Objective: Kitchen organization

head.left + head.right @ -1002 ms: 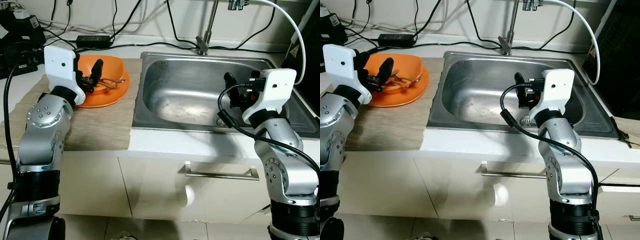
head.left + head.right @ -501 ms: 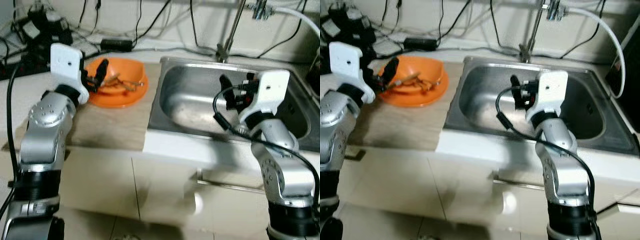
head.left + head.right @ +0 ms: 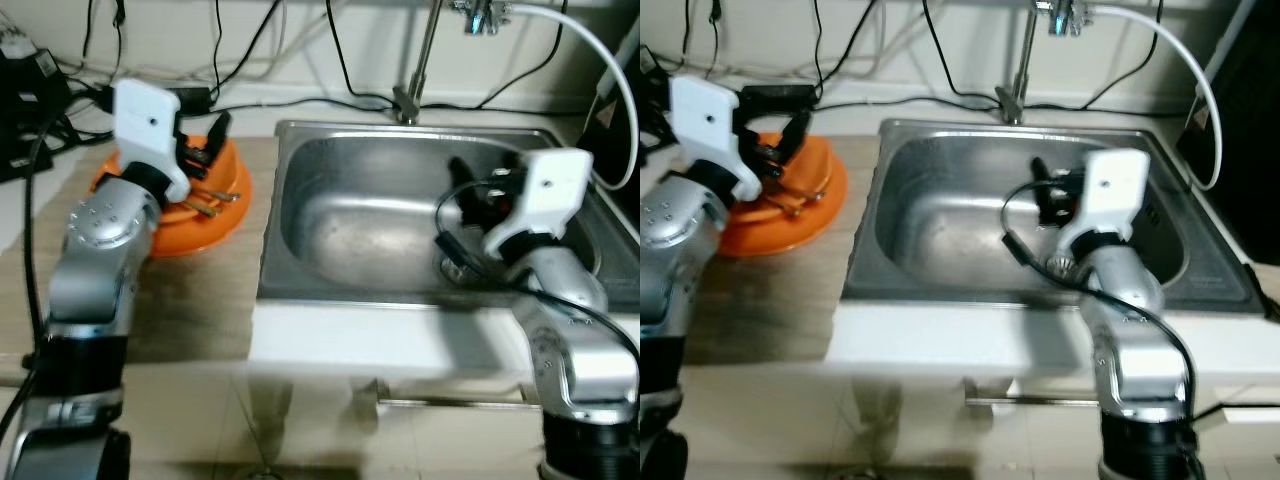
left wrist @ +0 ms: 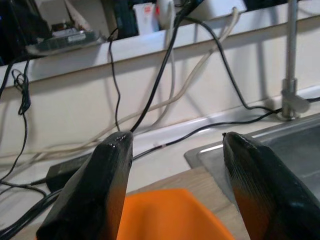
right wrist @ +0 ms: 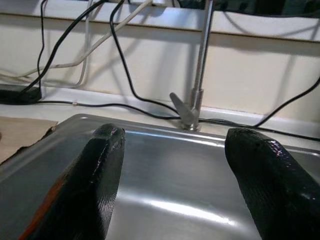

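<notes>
Left eye view: my left gripper [image 3: 203,150] is spread wide, empty, over the bowl [image 3: 222,192] left of the sink [image 3: 300,250]; utensils [image 3: 205,200] lie inside. Right gripper [image 5: 170,180] gapes over the sink. Next: drop straight, straddle one handle, close slowly.

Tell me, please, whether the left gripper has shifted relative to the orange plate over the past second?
Yes. The left gripper hovers open over the orange plate beside the sink, but no longer where it was; the overall shift in the picture comes not just from the camera moving.
</notes>
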Robot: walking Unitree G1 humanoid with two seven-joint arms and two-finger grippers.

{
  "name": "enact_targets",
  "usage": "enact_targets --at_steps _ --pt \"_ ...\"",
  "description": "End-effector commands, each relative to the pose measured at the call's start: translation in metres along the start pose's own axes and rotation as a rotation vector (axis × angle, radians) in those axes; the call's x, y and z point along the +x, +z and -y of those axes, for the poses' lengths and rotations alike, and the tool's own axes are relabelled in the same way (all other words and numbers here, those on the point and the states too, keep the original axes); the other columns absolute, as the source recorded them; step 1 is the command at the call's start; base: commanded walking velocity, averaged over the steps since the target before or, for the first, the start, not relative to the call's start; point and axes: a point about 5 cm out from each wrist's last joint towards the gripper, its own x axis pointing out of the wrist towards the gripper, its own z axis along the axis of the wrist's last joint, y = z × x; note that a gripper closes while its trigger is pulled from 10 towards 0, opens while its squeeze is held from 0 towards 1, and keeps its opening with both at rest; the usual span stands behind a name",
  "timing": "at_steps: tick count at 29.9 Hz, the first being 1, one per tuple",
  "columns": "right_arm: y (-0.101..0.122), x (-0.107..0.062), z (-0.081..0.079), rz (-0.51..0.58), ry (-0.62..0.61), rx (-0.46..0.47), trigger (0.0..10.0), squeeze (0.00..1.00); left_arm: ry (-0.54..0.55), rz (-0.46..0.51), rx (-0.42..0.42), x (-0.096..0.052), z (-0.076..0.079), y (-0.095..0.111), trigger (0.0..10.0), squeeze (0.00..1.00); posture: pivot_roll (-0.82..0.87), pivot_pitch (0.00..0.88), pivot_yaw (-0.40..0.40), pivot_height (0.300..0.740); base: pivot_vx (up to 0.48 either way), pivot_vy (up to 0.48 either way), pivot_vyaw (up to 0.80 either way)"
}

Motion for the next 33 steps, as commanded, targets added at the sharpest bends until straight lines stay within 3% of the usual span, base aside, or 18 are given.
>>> enact_targets --at_steps 1,15,33 --pt "0.0005 -0.0036 0.0067 -0.005 -0.016 -0.005 10.0 0.0 -0.016 0.018 0.01 -0.0017 0.0021 0.006 10.0 0.0 0.01 0.0 -0.006 0.74 0.0 0.0 0.0" --pt "0.0007 -0.0034 0.0056 -0.005 -0.001 -0.001 10.0 0.0 -0.017 0.02 0.018 -0.0067 0.0005 0.0078 10.0 0.0 0.02 0.0 -0.014 0.74 0.0 0.0 0.0" --pt "-0.0028 -0.0024 0.0087 -0.022 -0.017 0.0 10.0 0.0 -0.032 0.009 -0.003 -0.0026 0.0072 0.0087 10.0 0.0 0.02 0.0 -0.007 0.74 0.0 0.0 0.0"
